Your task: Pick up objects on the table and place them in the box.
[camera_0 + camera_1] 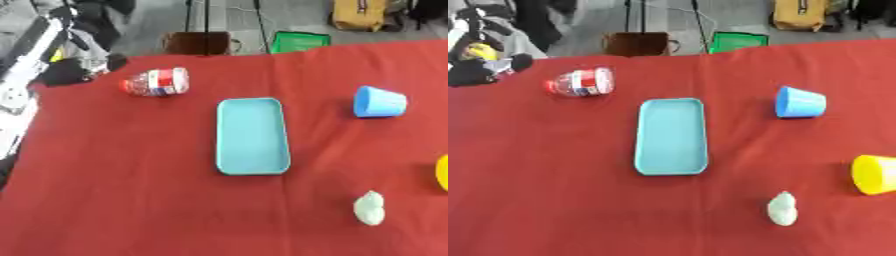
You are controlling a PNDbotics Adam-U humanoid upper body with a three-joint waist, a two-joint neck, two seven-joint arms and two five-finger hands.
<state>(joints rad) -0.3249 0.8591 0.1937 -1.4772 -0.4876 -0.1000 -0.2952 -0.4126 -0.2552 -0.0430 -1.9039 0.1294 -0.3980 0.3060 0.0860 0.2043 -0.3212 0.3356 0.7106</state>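
A light-blue shallow box (252, 135) lies in the middle of the red table. A clear bottle with a red and white label (157, 82) lies on its side at the far left. My left hand (72, 71), dark and blurred, is at the table's far left edge, just left of the bottle and apart from it. Its silver arm (22, 75) comes down the left side. On the right, a blue cup (379, 102) lies on its side. A yellow cup (875, 174) lies at the right edge. A small whitish lump (370, 208) sits at the front right.
The red cloth (122, 190) covers the whole table. Beyond its far edge are a brown object (197, 43), a green one (300, 41) and a yellow bag (360, 14) on the floor. A small yellow patch (479, 50) shows near my left arm.
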